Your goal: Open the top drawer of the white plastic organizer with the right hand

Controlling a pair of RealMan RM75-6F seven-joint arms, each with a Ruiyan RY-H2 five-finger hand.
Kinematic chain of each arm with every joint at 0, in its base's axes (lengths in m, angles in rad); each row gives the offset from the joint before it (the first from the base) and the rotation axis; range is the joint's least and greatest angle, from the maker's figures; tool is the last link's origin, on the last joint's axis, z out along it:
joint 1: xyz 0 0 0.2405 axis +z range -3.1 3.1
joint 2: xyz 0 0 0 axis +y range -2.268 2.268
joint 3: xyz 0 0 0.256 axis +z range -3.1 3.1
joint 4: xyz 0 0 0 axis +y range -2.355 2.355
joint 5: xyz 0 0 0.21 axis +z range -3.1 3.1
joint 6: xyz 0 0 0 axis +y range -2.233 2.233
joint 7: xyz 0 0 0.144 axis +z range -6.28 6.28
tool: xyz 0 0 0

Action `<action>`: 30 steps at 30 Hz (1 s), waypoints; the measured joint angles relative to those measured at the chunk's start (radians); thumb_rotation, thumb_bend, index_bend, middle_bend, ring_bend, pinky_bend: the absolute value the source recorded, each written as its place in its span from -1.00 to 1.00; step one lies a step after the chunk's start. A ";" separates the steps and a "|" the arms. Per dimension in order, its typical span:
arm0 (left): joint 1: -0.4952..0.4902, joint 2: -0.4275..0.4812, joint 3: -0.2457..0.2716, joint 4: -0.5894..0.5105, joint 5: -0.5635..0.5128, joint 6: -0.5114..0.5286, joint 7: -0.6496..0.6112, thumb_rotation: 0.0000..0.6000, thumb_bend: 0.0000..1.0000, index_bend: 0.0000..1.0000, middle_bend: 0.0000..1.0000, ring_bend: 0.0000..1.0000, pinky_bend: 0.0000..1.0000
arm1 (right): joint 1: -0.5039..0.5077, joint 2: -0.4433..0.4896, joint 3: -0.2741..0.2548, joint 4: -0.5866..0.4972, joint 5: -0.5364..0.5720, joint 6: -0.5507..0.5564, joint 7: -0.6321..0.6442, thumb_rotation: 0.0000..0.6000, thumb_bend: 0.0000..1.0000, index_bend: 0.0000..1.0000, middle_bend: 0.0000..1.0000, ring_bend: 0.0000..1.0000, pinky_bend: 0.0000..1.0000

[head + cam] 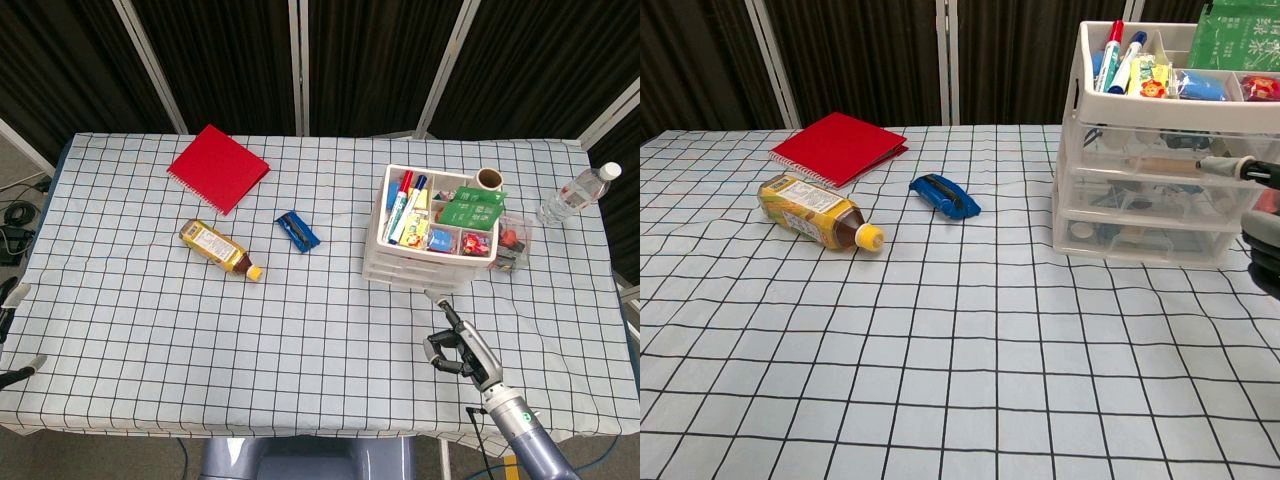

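The right hand (457,343), empty with fingers partly curled, sits just short of the organizer (418,262); it should rise and hook the top drawer (1170,148) front squarely

— What's carrying everything?
— A table (300,340) under a white cloth with a black grid.
— And on it?
— Far left, a red notebook (217,168). Nearer, a tea bottle (220,248) lying on its side, yellow cap. Just right of that, a small blue packet (297,230).
— The right side?
— The white plastic organizer (432,242), a clear water bottle (578,194) standing at the far right edge.
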 measured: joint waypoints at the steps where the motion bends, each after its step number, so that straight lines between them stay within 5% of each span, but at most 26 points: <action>1: 0.000 0.000 0.000 0.000 0.001 0.001 0.000 1.00 -1.00 -1.00 -1.00 -1.00 -1.00 | 0.009 -0.009 0.008 0.002 0.012 -0.017 0.033 1.00 -0.01 -1.00 0.76 0.71 0.45; 13: -0.002 -0.001 0.002 0.000 0.004 -0.004 0.003 1.00 -1.00 -1.00 -1.00 -1.00 -1.00 | 0.055 -0.135 0.084 0.069 0.163 -0.093 0.010 1.00 0.00 -1.00 0.76 0.71 0.45; 30: -0.004 0.001 0.001 0.002 -0.004 -0.013 -0.003 1.00 -1.00 -1.00 -1.00 -1.00 -1.00 | 0.071 -0.187 0.166 0.102 0.271 -0.136 -0.085 1.00 0.00 -1.00 0.76 0.71 0.45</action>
